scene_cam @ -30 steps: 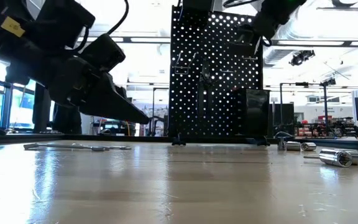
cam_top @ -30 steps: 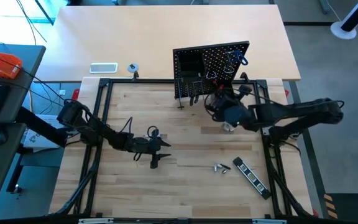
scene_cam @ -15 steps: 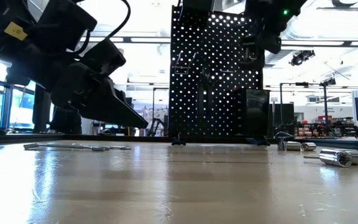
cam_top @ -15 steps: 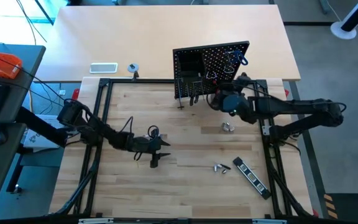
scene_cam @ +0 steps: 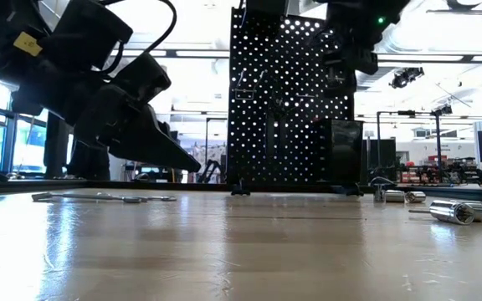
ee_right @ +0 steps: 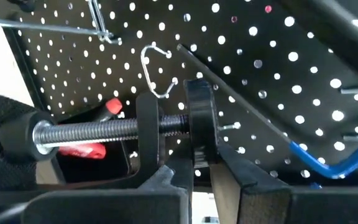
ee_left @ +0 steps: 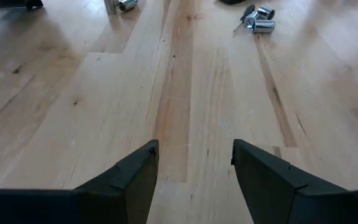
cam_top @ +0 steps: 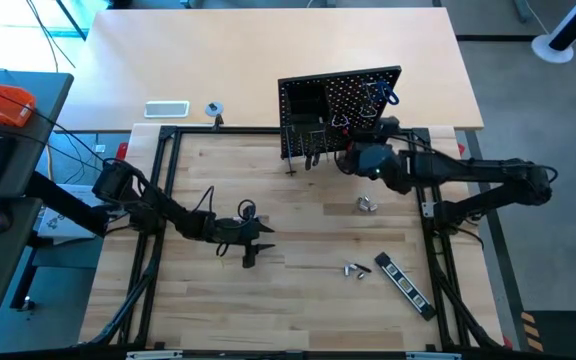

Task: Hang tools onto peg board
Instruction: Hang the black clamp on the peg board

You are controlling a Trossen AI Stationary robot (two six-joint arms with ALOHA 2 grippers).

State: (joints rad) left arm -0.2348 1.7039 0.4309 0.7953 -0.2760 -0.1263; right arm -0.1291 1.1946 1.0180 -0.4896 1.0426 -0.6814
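Pale wooden planks made up the table, ringed by a black frame, with a lighter bench top beyond it. Up at the far edge, the right gripper was pressed close to the front of the peg board, its fingers closed tightly on the black clamp. From the right wrist view the clamp's threaded silver screw lay across the fingers, and its round black pad sat just beside a bent wire hook on the board; whether clamp and hook touched could not be told. A red-handled screwdriver showed behind the clamp, and blue-handled scissors hung on the board off to one side. Below that gripper, small silver pieces lay on the planks, with further silver bits and the black striped bar nearer the front edge. The left gripper waited low over the table's left-centre, its two dark fingers spread apart and holding nothing. On the bench beyond the frame lay a white flat rectangle and, near it, a small tape roll.
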